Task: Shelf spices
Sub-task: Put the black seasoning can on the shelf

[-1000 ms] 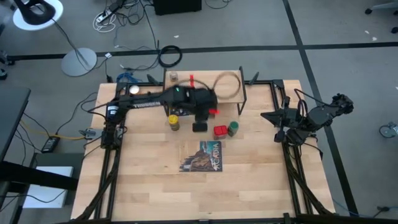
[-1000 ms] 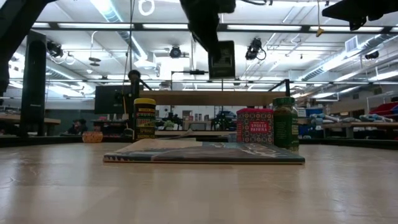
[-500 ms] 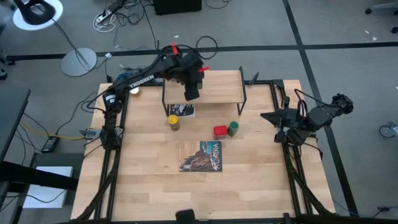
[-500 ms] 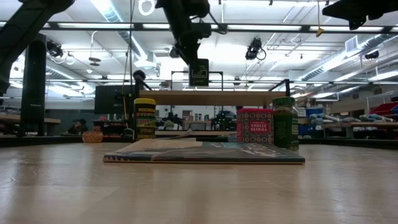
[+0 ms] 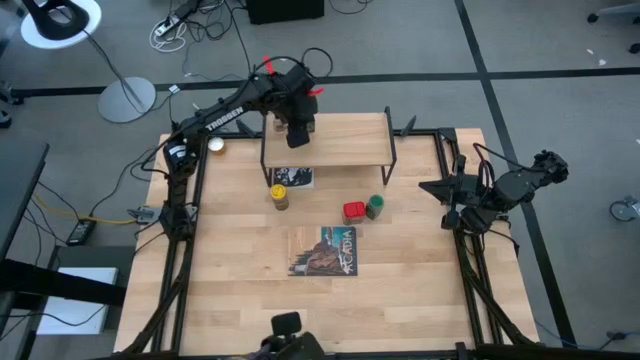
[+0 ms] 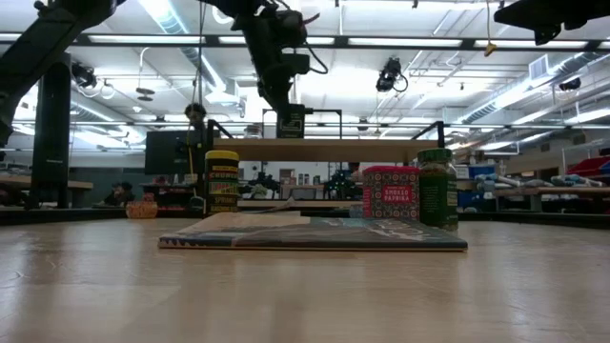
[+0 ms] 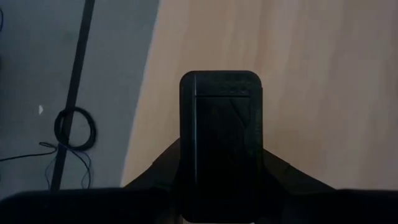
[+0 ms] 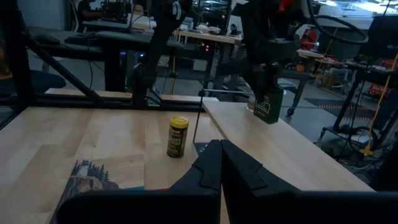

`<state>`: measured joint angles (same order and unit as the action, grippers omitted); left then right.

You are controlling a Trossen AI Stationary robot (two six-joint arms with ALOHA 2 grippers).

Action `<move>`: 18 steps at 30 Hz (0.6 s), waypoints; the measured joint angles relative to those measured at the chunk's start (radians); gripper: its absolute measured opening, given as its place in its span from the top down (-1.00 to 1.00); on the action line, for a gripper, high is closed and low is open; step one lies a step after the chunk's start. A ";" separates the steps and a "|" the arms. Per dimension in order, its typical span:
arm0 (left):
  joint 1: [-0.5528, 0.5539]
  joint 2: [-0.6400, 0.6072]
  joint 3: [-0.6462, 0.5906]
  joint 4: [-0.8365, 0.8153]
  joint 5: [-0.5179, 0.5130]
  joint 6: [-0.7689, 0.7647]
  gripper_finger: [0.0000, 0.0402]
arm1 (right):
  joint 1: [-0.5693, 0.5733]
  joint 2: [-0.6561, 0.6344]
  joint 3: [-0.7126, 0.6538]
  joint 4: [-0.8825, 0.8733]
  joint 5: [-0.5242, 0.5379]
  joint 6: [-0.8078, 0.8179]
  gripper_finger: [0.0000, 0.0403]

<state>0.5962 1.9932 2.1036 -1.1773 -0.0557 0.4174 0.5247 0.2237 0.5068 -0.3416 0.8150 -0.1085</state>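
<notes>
Over the back left part of the shelf (image 5: 340, 150) the left pincer (image 5: 299, 135) is clamped on the black tin (image 6: 291, 122), which is at the board or just above it; I cannot tell if it already rests there. So I judge the task is past its first placing: a tiny clear jar already stands on the shelf at the back left. Below the pincer and toward the front, on the bench (image 5: 250, 290), the yellow-capped jar (image 5: 279, 194) waits just before the shelf, and farther to its right the red tin (image 5: 353, 210) and the green-capped jar (image 5: 375, 206) stand side by side. The right pincer (image 8: 219, 163) is closed on nothing and parked well apart at the right edge. The red tin reads "SMOKED PAPRIKA"; the book (image 5: 325, 250) shows a title too small to be sure, and the left arm carries "TROSSEN".
</notes>
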 joint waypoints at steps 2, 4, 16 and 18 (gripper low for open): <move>0.013 0.000 0.000 0.001 0.003 0.017 0.40 | 0.000 0.000 0.000 0.000 0.000 0.000 0.98; 0.027 0.000 0.000 -0.004 0.015 0.021 0.40 | 0.000 0.000 0.000 0.000 0.000 0.000 0.98; 0.085 0.002 0.000 -0.017 0.072 0.074 0.40 | 0.000 0.000 0.000 0.002 0.000 -0.003 0.97; 0.086 0.003 0.000 -0.012 0.075 0.076 0.40 | 0.000 0.000 0.000 0.002 0.000 -0.003 0.97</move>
<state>0.6819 1.9966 2.1036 -1.1896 0.0195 0.4932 0.5248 0.2241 0.5072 -0.3400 0.8150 -0.1112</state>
